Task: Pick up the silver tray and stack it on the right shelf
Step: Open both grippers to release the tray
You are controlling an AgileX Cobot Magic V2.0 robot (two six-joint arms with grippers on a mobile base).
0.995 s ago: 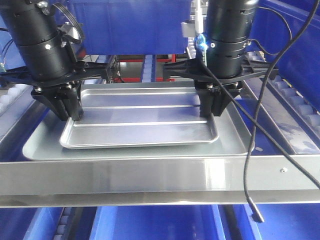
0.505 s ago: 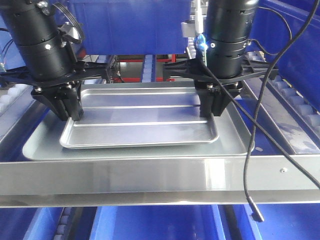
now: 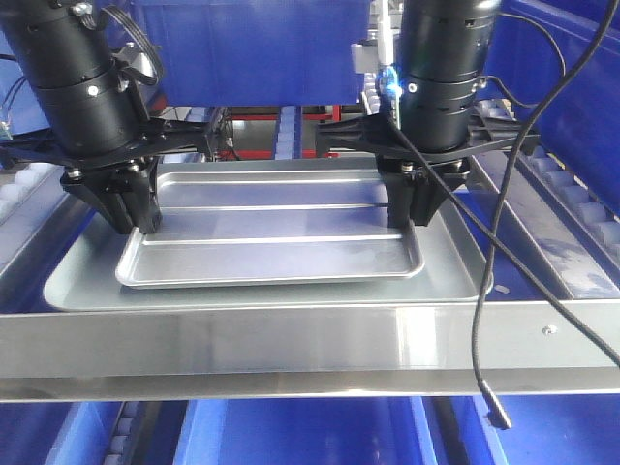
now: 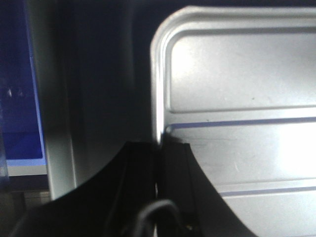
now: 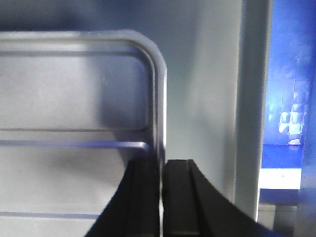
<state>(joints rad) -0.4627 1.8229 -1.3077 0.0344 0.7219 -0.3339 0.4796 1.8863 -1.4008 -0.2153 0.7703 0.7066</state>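
Blue bins (image 3: 252, 44) and steel racking close in all around us, and a broad steel front bar (image 3: 291, 349) crosses the foreground of the front view. Our left gripper (image 3: 131, 208) has its fingers pinched together on the left rim of the silver tray (image 3: 276, 237), and our right gripper (image 3: 415, 203) is clamped likewise on its right rim; both wrist views show the rim edge caught between the black pads. That ribbed tray sits nested inside a larger plain silver tray (image 3: 455, 276), and we cannot tell whether it is lifted clear of that floor. So we judge the release just beginning, with opening the grippers fully and backing away still left. On the way out stand the larger tray's raised rim, a loose black cable (image 3: 484, 320) hanging beside our right arm, and the front bar.
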